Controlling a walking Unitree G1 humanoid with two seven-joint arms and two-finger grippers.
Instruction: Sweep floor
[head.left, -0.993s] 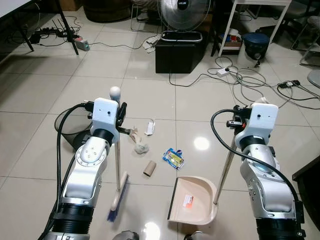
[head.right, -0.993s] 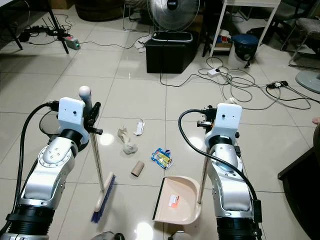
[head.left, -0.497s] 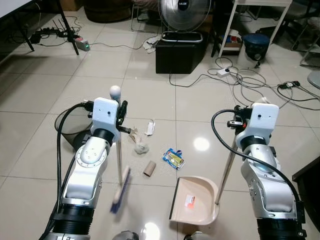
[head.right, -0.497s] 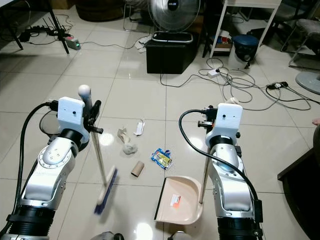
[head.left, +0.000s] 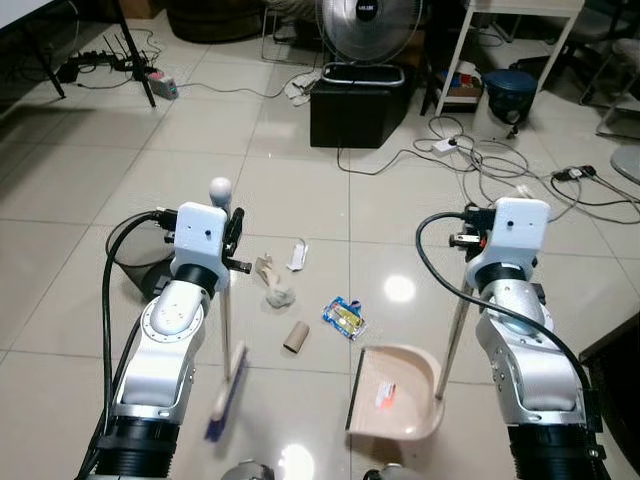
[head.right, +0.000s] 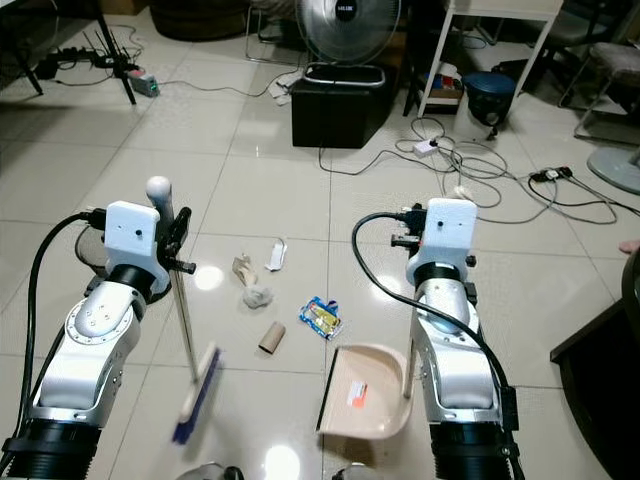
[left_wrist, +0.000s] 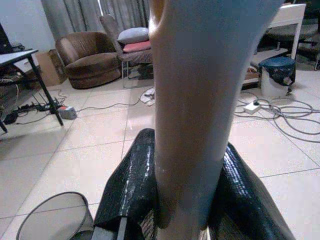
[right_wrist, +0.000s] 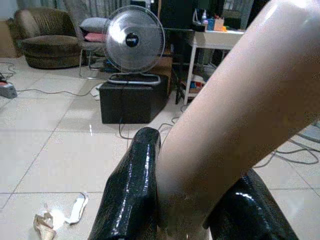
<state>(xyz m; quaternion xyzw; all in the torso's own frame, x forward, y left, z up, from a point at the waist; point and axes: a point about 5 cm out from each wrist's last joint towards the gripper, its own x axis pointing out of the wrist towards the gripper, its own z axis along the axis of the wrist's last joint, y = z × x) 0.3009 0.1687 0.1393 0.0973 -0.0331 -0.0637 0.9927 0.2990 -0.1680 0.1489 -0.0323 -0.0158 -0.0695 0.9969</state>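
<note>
Left hand (left_wrist: 192, 195) is clamped on the broom (head.left: 224, 330), black fingers (left_wrist: 131, 180) pressed to either side of the pale handle, which fills the wrist view. In the left eye view the handle stands nearly upright at centre left of the frame, its round white knob up top, and the blue bristle head is blurred low on the tiles, lower left of centre.

Over on the right, the right hand (right_wrist: 195, 200) is closed around the dustpan's handle, one glossy finger (right_wrist: 132, 185) on each side of it. The beige dustpan (head.left: 390, 392) sits on the floor (head.left: 300, 150) at lower centre right, its open mouth turned toward the litter, with a small orange-marked scrap inside it.

The litter lies between broom and pan, mid-frame: a cardboard tube (head.left: 295, 337) closest to the bristles, a blue and yellow wrapper (head.left: 344, 318) just to its right, a crumpled white wad (head.left: 279, 296) above the tube, a tan scrap (head.left: 265, 268) and a white strip (head.left: 298, 254) higher still. All apart from the dustpan.

Upper part of the frame: a black box (head.left: 358, 103) with a standing fan (head.left: 367, 22) behind it, loose cables (head.left: 480, 155) trailing across the tiles to the right, and a dark wire bin (head.left: 150, 275) at left behind the left arm.
</note>
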